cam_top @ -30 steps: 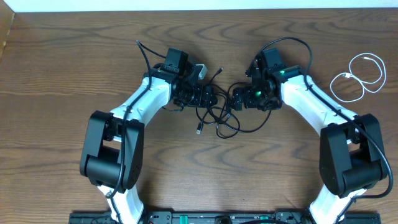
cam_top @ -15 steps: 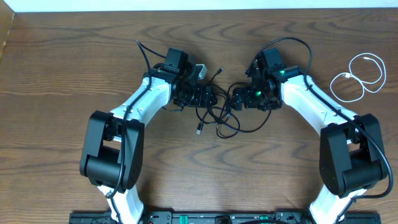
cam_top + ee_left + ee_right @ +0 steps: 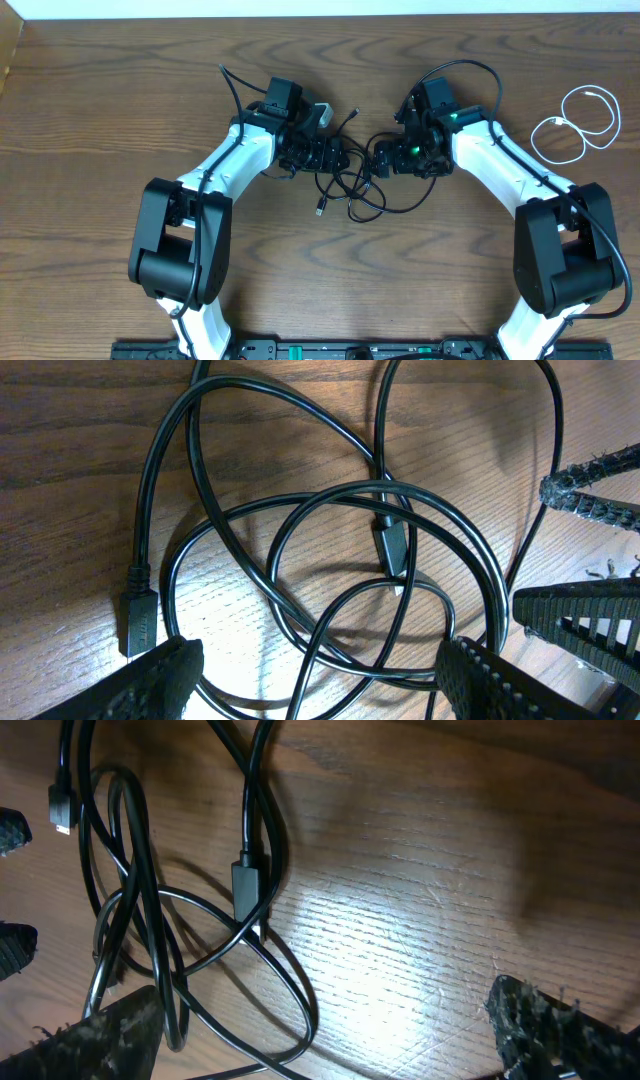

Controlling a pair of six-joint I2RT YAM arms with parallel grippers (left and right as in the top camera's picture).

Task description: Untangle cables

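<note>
A tangle of black cables (image 3: pixel 358 187) lies on the wooden table between my two grippers. My left gripper (image 3: pixel 335 157) hovers over its left side, open; in the left wrist view (image 3: pixel 325 680) several loops run between the fingers unclamped, with one plug (image 3: pixel 138 622) by the left fingertip and another plug (image 3: pixel 393 548) mid-tangle. My right gripper (image 3: pixel 385 158) stands open over the right side; in the right wrist view (image 3: pixel 320 1030) a loop and a plug (image 3: pixel 247 888) lie near its left finger. A white cable (image 3: pixel 556 122) lies coiled apart at the far right.
The two grippers face each other closely; the right gripper's fingers (image 3: pixel 590 500) show at the right edge of the left wrist view. Both arm bases stand at the table's front edge (image 3: pixel 320 350). A cardboard edge (image 3: pixel 8 50) sits at the far left.
</note>
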